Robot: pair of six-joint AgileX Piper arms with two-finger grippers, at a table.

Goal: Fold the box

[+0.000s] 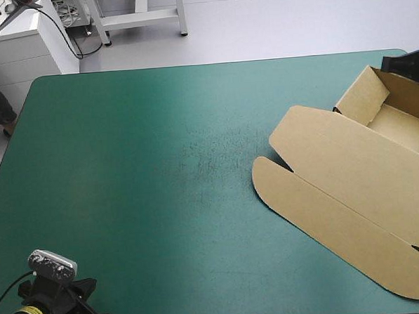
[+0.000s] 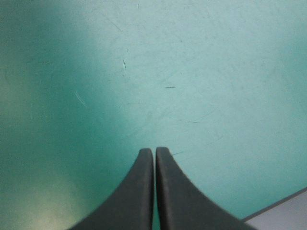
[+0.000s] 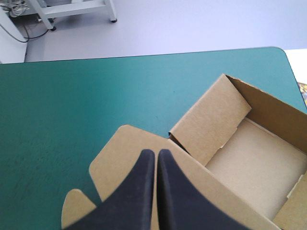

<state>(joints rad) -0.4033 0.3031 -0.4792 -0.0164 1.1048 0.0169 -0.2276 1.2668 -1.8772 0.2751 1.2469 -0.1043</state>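
Brown box [image 1: 358, 177] sits at the right side of the tabletop [image 1: 147, 174]: tray [image 1: 361, 96] with walls up at the far right, lid [image 3: 112, 153] lying flat toward the near left. Right claw [image 3: 155, 152] hovers high by the tray's far wall, fingers pressed together, holding nothing. Left claw [image 2: 154, 150] is likewise closed and empty, near left, well apart from the box. Judgement: tray looks formed. Press tucked walls flush with closed tips, gently, so the box doesn't slide off the right edge.

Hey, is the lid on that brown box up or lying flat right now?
Lying flat. The box is an open tray: its walls stand up, and the lid lies spread on the table.
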